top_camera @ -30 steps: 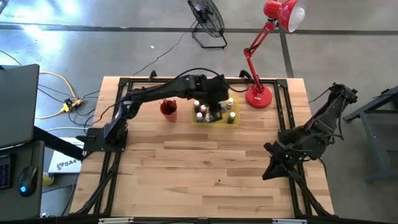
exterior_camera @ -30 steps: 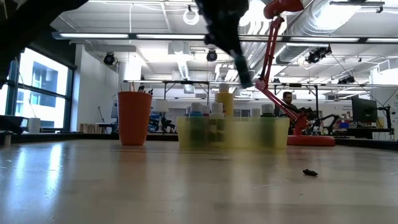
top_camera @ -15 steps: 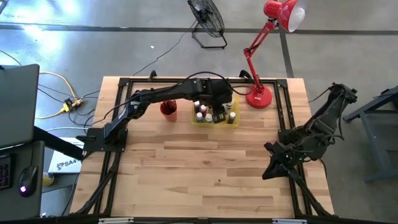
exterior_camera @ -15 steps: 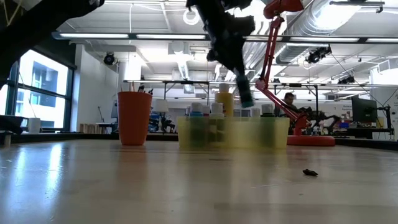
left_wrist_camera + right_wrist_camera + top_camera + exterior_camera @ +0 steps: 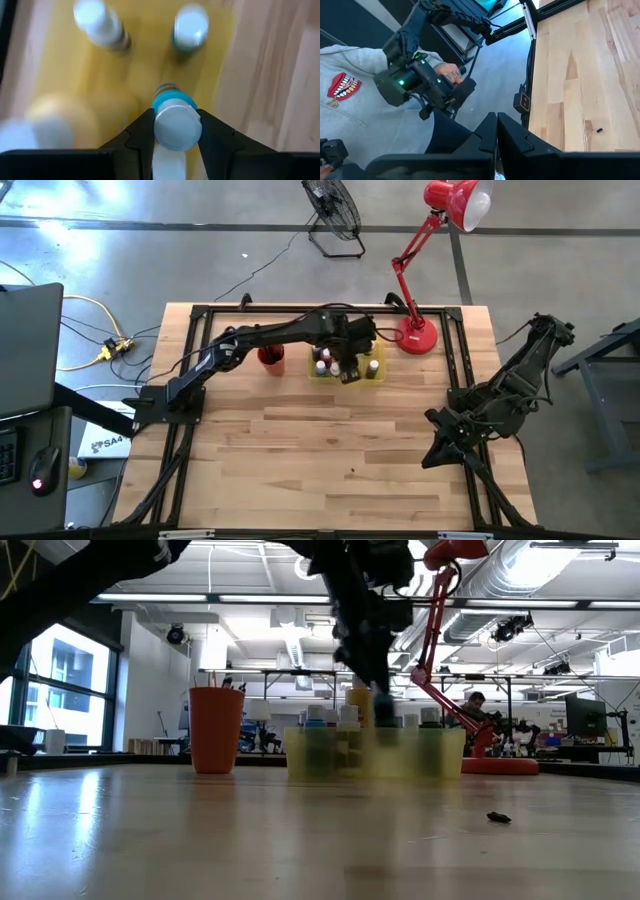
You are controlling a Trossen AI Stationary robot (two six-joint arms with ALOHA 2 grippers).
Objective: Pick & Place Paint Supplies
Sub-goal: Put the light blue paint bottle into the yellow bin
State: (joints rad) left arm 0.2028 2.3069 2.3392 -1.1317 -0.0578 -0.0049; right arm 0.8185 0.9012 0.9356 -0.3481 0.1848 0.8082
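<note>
A flat translucent yellow tray (image 5: 372, 376) sits at the far middle of the table and holds several small white-capped bottles. A red cup (image 5: 270, 355) stands just left of it. My left gripper (image 5: 350, 366) hangs over the tray, pointing down. In the left wrist view the left gripper (image 5: 176, 131) is shut on a small teal bottle (image 5: 170, 95) with a white cap. Two more bottles (image 5: 100, 22) (image 5: 191, 27) stand in the tray below it. My right gripper (image 5: 496, 131) is shut and waits at the table's right edge (image 5: 440, 442). My left gripper pinches the bottle's white cap (image 5: 177, 125) between its two fingers, coming from above and pointing down. The bottle hangs upright below the fingers, over the tray's floor. I cannot tell whether its base touches the tray.
A red desk lamp's base (image 5: 415, 338) stands right of the tray at the far edge. A small dark speck (image 5: 352, 472) lies on the bare wood of the near half. A person in a grey shirt (image 5: 365, 75) is beyond the table's near edge.
My left gripper has come down toward the tray and shifted slightly toward the near edge, carrying the bottle with it. It has stayed shut on the bottle. The right arm has kept still.
</note>
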